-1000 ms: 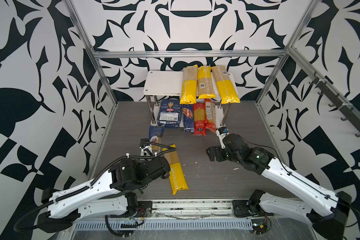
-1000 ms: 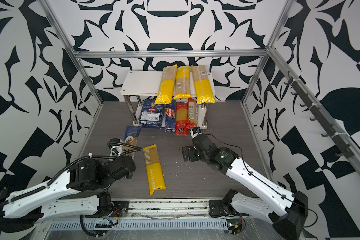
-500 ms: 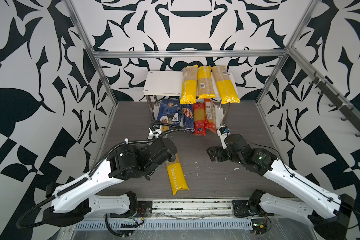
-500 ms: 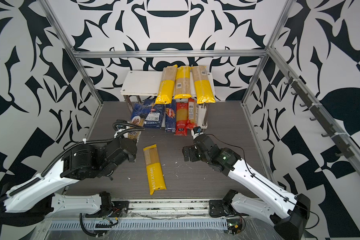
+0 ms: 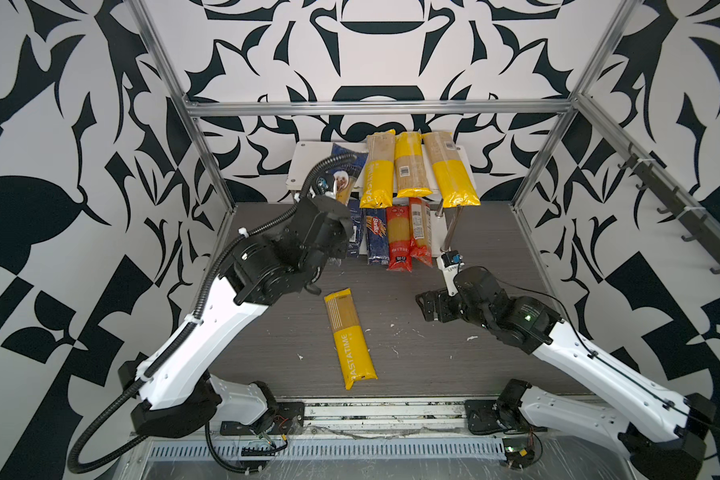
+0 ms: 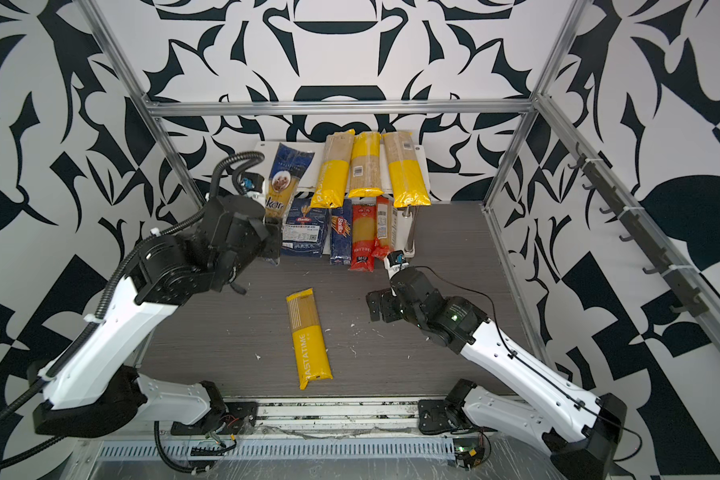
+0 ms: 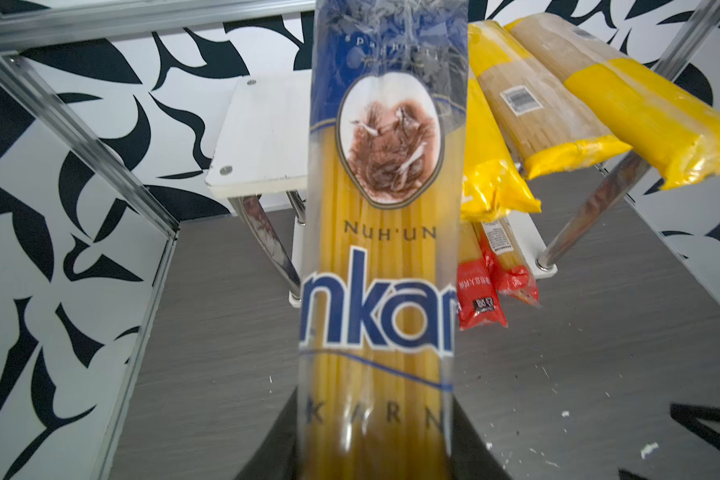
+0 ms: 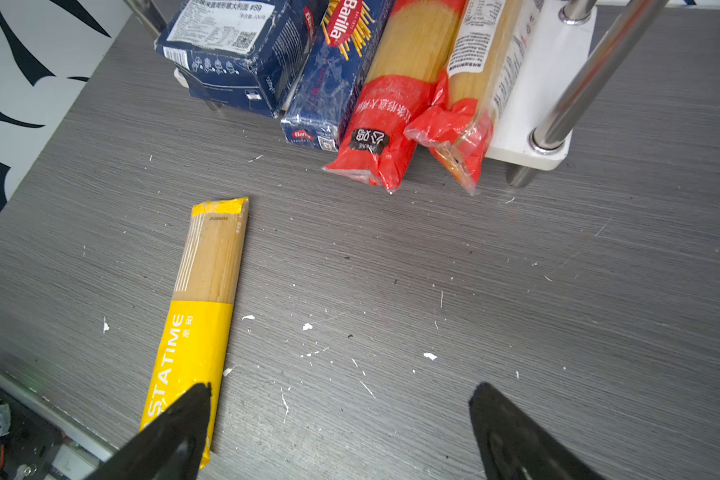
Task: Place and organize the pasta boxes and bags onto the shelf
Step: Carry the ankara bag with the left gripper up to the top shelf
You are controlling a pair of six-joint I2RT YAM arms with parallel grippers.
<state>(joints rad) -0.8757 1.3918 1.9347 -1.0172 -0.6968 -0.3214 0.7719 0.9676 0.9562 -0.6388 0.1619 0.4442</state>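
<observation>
Left gripper (image 7: 376, 440): is clamping the lower end of the ankara bag, jaws nearly closed against its two sides
Ankara bag (image 6: 285, 174): is hanging clear of the table (image 5: 433, 353), tilted upward, far end reaching over the bare left part of the shelf (image 5: 308, 166) top board, just beside the three yellow bags (image 5: 410, 166); contact with the board cannot be told
Right gripper (image 8: 341, 395): is hovering low over the table, jaws spread wide, holding nothing
Loose yellow bag (image 5: 348, 338): is lying flat on the table between the two arms
Top board: is carrying the three yellow bags side by side, ends overhanging the front edge
Lower board: is carrying, left to right, the wide Barilla box (image 6: 302, 232), the narrow Barilla box (image 6: 341, 239) and two red bags (image 6: 362, 237)
</observation>
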